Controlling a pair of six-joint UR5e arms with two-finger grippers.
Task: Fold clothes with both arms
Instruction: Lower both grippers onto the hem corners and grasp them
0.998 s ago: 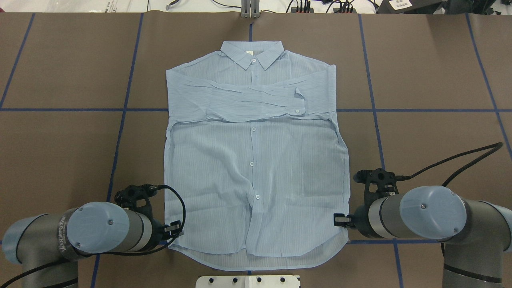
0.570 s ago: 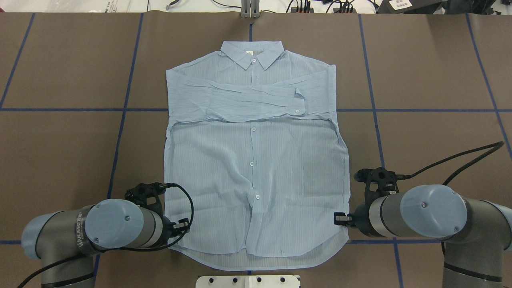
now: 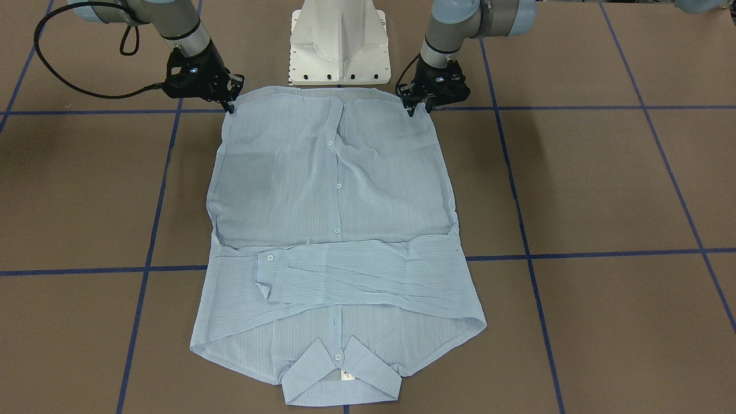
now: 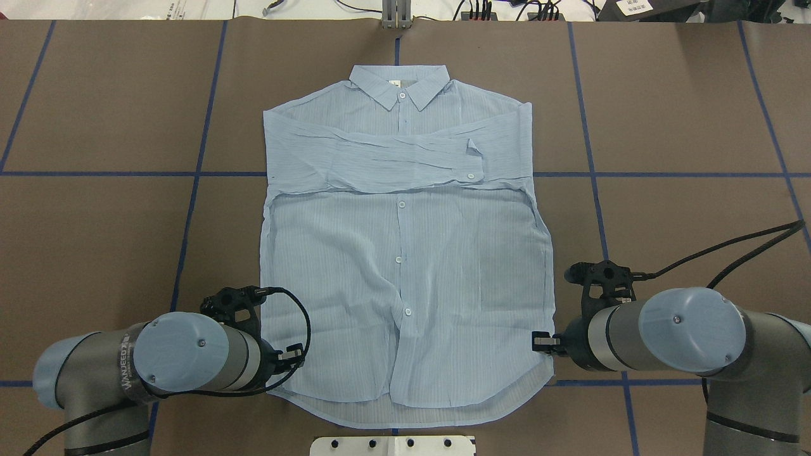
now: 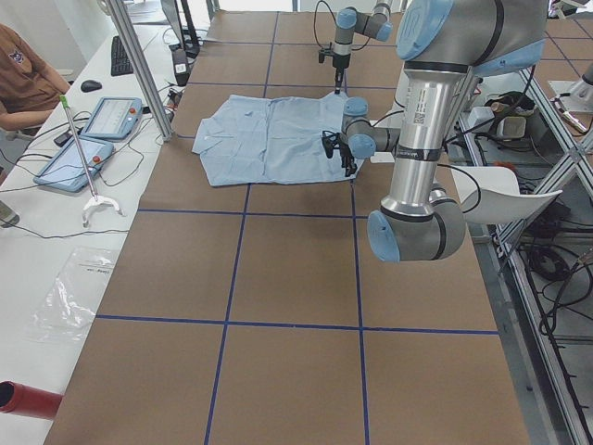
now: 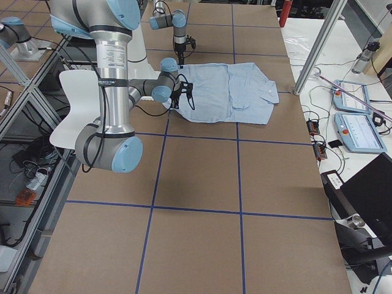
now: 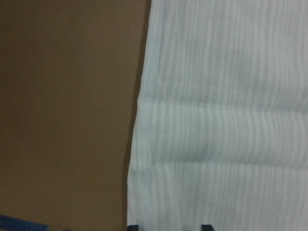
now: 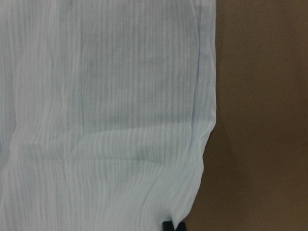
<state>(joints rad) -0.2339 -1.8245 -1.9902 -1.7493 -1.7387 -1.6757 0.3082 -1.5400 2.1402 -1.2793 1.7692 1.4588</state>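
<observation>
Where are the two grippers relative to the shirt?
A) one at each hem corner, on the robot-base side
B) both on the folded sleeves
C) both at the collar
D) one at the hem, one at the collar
A: the front-facing view shows the left gripper and the right gripper at the two hem corners of the shirt beside the white base, with the collar at the opposite end.
</observation>
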